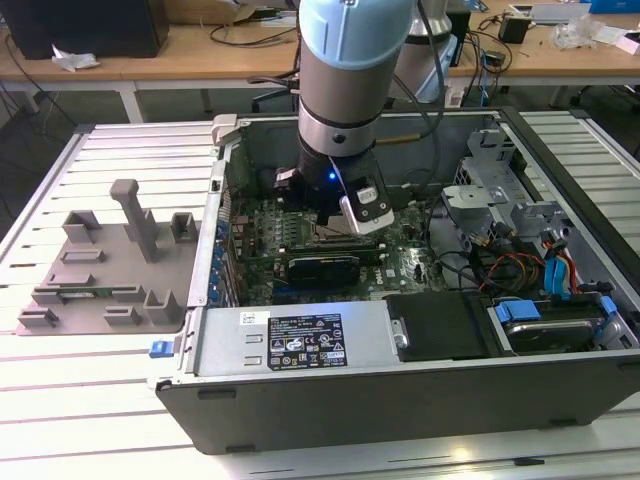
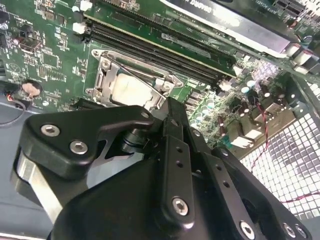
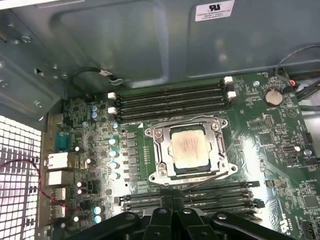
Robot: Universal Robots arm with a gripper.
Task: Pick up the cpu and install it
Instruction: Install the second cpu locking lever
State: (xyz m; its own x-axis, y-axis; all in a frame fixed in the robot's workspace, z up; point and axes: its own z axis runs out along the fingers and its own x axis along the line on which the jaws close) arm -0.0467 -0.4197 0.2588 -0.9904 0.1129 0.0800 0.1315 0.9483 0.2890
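Note:
The cpu [image 3: 190, 145], a small silvery square chip, lies flat inside the metal socket frame [image 3: 159, 134] on the green motherboard. In the second wrist view the cpu [image 2: 130, 89] shows partly behind the black gripper body, within the socket frame [image 2: 104, 66]. My gripper [image 1: 345, 208] hangs inside the open computer case, directly over the socket area. In both wrist views the gripper [image 3: 172, 212] [image 2: 169, 107] hovers a short way above the board, beside the socket, with nothing seen held in it.
The open computer case [image 1: 400, 405] lies on a slatted white table. A grey plastic tray with upright posts [image 1: 110, 260] sits at the exterior view's left. Memory slots [image 3: 170, 99] flank the socket. Cables and drive bays [image 1: 530, 270] crowd the case's right end.

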